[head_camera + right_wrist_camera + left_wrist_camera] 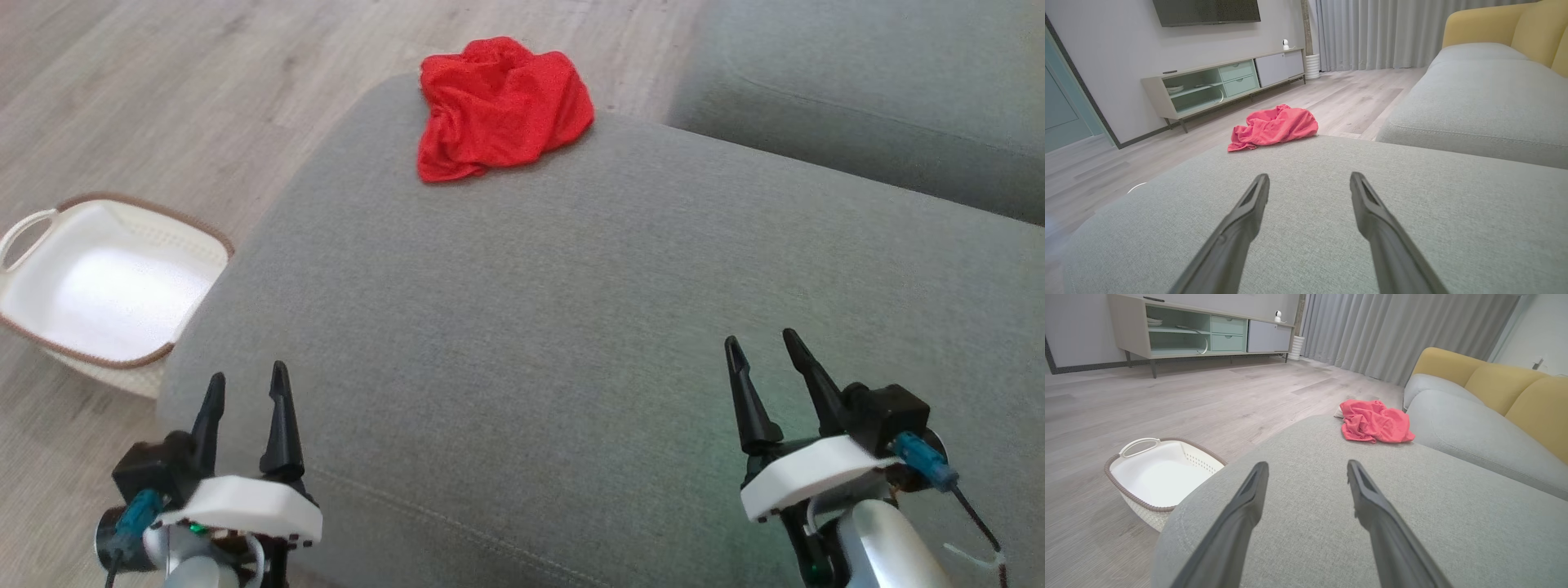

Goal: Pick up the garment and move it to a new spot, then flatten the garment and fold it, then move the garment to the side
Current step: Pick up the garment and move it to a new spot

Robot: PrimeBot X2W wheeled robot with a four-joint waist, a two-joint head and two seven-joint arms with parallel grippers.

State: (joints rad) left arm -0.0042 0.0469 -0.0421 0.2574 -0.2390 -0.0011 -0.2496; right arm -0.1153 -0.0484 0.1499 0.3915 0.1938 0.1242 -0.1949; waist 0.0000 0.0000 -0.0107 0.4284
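The red garment (500,110) lies crumpled in a heap at the far edge of the grey cushion (571,286), towards its far left corner, with its top folds reaching over that edge. It is well apart from both grippers and touches neither.

The left gripper (248,371) is at the cushion's near left corner, its two dark fingers spread apart with bare grey fabric showing between them. The right gripper (761,337) is over the cushion's near right part, its fingers likewise spread and holding nothing. Both pairs of fingers point across the cushion towards its far edge.

Across the cushion's width the garment sits roughly between the two grippers. In the left wrist view it lies ahead and to the right of the fingers. In the right wrist view it lies ahead and to their left.

A white basket (106,286) with a brown rim stands on the wooden floor (163,98), just beside the cushion's left side.
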